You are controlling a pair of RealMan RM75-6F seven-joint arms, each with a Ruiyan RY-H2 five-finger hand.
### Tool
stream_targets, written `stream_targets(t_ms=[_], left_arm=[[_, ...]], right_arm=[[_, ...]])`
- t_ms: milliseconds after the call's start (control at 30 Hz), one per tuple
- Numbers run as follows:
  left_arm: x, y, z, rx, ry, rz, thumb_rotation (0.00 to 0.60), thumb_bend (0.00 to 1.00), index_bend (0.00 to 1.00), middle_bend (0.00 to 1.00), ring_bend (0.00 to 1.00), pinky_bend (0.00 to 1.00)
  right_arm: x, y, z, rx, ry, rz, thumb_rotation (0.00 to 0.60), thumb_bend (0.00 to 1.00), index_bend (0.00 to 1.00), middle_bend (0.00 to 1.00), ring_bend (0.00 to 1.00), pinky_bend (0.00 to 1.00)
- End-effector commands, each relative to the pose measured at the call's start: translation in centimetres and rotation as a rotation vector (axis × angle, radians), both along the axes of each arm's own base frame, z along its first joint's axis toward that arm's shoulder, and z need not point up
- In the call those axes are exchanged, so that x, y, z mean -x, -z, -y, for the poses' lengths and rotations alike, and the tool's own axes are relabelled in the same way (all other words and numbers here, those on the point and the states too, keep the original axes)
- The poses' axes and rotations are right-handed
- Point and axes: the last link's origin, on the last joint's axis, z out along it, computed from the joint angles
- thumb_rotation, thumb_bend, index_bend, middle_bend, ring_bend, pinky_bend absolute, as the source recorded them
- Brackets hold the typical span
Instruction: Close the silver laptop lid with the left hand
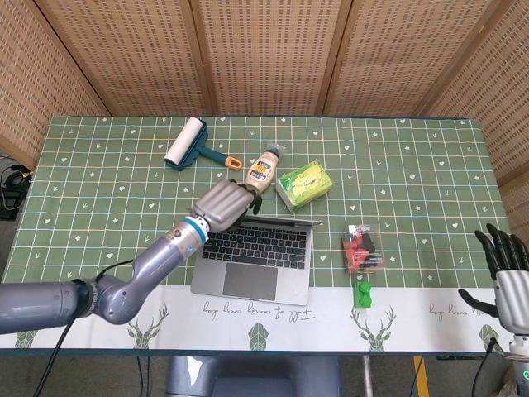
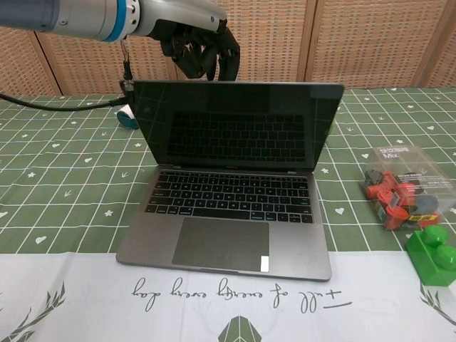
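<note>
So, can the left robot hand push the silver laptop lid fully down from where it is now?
Probably yes. The left robot hand is already at the top edge of the silver laptop lid, and nothing lies on the keyboard to block it.

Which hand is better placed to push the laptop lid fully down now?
The left hand: it is already at the top edge of the half-closed laptop lid. The right hand is far away at the table's edge.

Robot test station in a lab-like room: woven-panel screens [image 1: 264, 54] enclose a table under a green patterned cloth [image 1: 413, 165] strewn with assorted household props.
</note>
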Motion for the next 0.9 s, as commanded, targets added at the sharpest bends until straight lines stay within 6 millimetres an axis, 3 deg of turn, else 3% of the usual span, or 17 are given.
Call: stream_targets(t_ms=[33,367,900], left_arm=[[1.5,-0.5,2.2,0.035,0.025,-0.015,0.600,1.00,0.42,0.36,0.32,0.34],[5.9,1.5,6.0,0.148,0.040,-0.078,0.600,1.00,0.40,0.35,0.32,0.33],[11.0,7.3,7.4,0.246,-0.032,-0.136,0.600,1.00,0.39,0.34,0.32,0.33]], right_arm=[[-0.1,0.0,-0.1,-0.003,-0.002,0.000,0.600,0.06,0.00,0.00,0.00,0.00],[-0.4,0.0,-0.4,-0.001,-0.020,0.001,0.600,0.06,0.00,0.00,0.00,0.00],[-0.6,0.1,-0.6,-0.002,-0.026,-0.004,0.600,0.06,0.00,0.00,0.00,0.00]])
